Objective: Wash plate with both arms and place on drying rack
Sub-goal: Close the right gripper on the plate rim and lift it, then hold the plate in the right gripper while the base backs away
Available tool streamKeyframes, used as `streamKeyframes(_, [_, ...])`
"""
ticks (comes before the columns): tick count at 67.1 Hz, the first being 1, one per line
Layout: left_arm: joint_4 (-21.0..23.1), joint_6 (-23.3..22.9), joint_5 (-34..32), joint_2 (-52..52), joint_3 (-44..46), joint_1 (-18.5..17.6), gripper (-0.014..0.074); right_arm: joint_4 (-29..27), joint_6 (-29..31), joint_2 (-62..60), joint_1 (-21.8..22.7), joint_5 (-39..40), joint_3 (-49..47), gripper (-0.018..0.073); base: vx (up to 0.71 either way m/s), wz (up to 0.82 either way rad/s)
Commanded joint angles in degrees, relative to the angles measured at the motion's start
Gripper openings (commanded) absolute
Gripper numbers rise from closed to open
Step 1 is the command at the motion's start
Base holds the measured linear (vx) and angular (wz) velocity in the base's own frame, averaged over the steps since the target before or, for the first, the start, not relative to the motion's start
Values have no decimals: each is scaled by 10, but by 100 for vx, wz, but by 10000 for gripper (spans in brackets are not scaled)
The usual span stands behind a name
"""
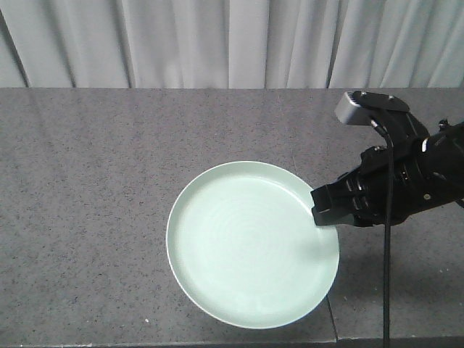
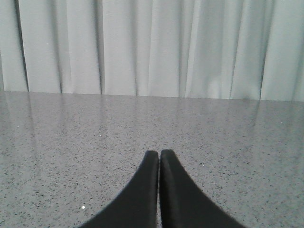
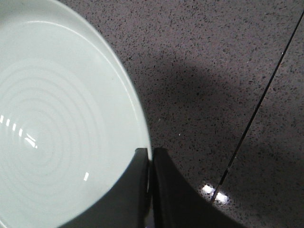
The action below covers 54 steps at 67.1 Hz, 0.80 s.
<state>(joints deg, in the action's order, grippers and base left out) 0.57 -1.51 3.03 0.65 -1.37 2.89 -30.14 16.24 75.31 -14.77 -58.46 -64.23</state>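
Under everything, counter (image 1: 87, 217): grey speckled stone fills your front view; a thin seam (image 1: 332, 319) runs to its near edge by the plate's right side.
Curtain (image 1: 217, 43): pale folds hang along the counter's far edge.
Plate (image 1: 246, 246): mint green, face up, close to the near edge, right of centre; you cannot tell if it sits flat.
Right arm (image 1: 420, 174): reaches in from the counter's right edge, grey camera block (image 1: 370, 107) on top, black cable (image 1: 388, 254) hanging in front.
Right gripper (image 1: 324, 214): jaws clamped on the plate's right rim, one finger inside, one outside.
Left gripper (image 2: 159, 154): you see it only from its wrist view; jaws pressed together on nothing, over bare counter, facing the curtain.
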Motion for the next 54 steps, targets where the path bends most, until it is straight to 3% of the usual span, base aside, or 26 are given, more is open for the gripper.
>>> streamKeyframes(1, [4,0,-43,8,16,-4,-6,-21,7,-18,2,18,-16,-1,0,0])
streamKeyframes(54, [4,0,-43,8,16,-4,-6,-21,6,-18,2,18,-16,-1,-2,7])
